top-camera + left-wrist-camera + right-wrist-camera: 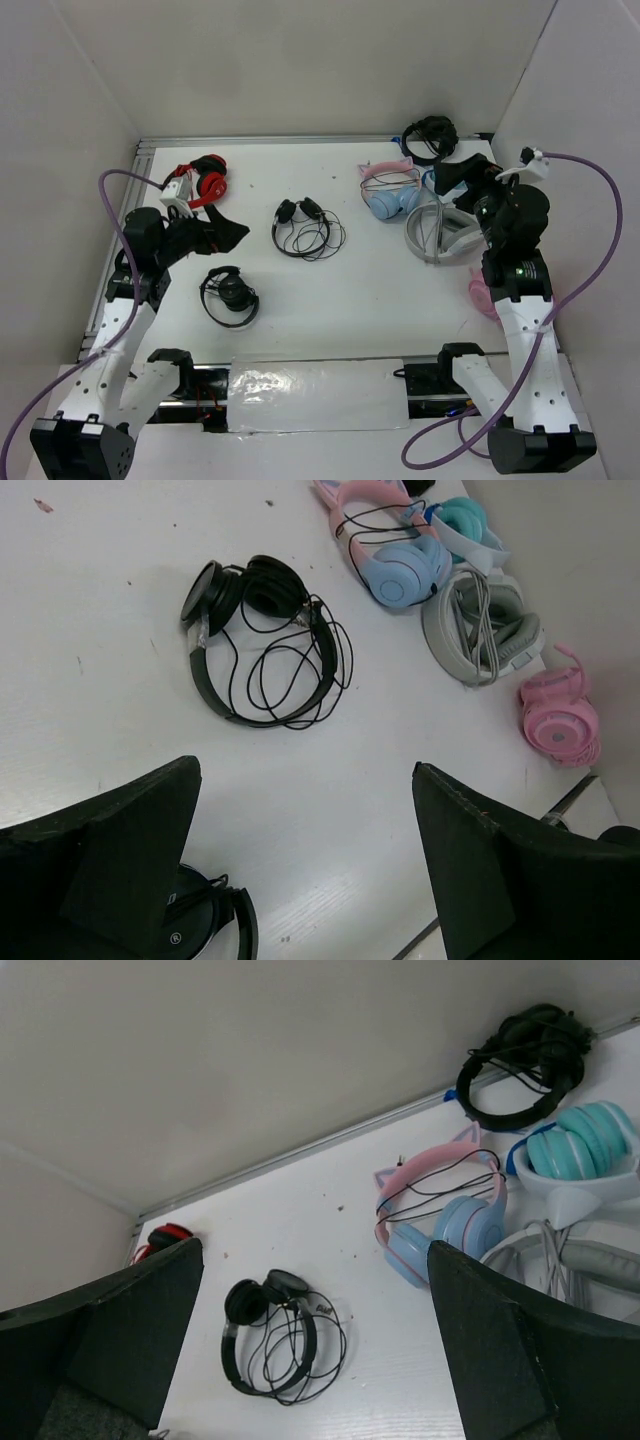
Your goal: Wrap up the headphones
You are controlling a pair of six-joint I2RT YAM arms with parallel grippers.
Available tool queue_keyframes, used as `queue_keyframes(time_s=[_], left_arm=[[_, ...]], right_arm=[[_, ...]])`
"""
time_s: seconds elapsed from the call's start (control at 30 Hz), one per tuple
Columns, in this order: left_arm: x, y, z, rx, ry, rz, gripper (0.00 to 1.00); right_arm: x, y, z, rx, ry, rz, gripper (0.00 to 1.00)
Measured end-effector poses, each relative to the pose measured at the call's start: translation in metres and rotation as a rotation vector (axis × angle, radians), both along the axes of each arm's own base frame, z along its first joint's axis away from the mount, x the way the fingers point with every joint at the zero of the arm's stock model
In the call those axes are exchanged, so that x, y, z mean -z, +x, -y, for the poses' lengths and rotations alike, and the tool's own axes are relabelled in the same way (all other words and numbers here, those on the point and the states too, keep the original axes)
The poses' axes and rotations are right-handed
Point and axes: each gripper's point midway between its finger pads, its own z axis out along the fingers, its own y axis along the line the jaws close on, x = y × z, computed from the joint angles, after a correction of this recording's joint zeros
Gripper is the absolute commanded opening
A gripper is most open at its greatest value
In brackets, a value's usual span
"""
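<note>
The black headphones lie flat in the middle of the table, thin headband, two round ear pads at the far end, and the long thin cable looped loosely over and beside them. They also show in the left wrist view and in the right wrist view. My left gripper is open and empty, hovering to their left. My right gripper is open and empty, raised over the right side of the table, apart from them.
A compact black pair lies near the left arm. A red pair sits at the back left. Pink-and-blue, grey, teal, pink and black headphones crowd the right side.
</note>
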Motion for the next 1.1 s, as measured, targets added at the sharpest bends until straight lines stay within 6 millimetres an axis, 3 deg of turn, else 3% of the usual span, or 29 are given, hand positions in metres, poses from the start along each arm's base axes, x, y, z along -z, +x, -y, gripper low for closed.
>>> queue_keyframes(time_s=[0.07,0.1,0.23,0.3,0.37,0.63,0.73,0.9,1.1], left_arm=[[0.005,0.002,0.002,0.011,-0.002,-0.021,0.99],[0.008,0.002,0.002,0.015,-0.003,-0.031,0.99],[0.013,0.003,0.005,0.029,-0.007,-0.052,0.99],[0.014,0.003,0.006,0.036,-0.01,-0.056,0.99],[0.013,0.002,0.007,0.044,-0.013,-0.056,0.99],[0.015,-0.001,0.007,0.049,-0.014,-0.067,0.99],[0.014,-0.002,0.008,0.051,-0.015,-0.066,0.99],[0.015,-0.003,0.008,0.055,-0.017,-0.072,0.99],[0.023,0.0,0.007,0.052,-0.015,-0.102,0.99]], right_arm=[[0.0,-0.001,-0.005,-0.03,-0.008,0.001,0.96],[0.0,-0.001,-0.006,-0.038,-0.013,0.001,1.0],[0.011,0.006,-0.019,-0.124,-0.059,-0.061,1.0],[0.014,0.019,-0.031,-0.176,-0.092,-0.093,1.0],[0.024,0.035,-0.055,-0.248,-0.153,-0.119,1.0],[0.156,0.099,-0.167,-0.503,-0.44,-0.432,1.0],[0.198,0.121,-0.199,-0.584,-0.51,-0.516,1.0],[0.265,0.129,-0.226,-0.661,-0.587,-0.645,1.0],[0.316,0.119,-0.246,-0.724,-0.641,-0.749,0.98]])
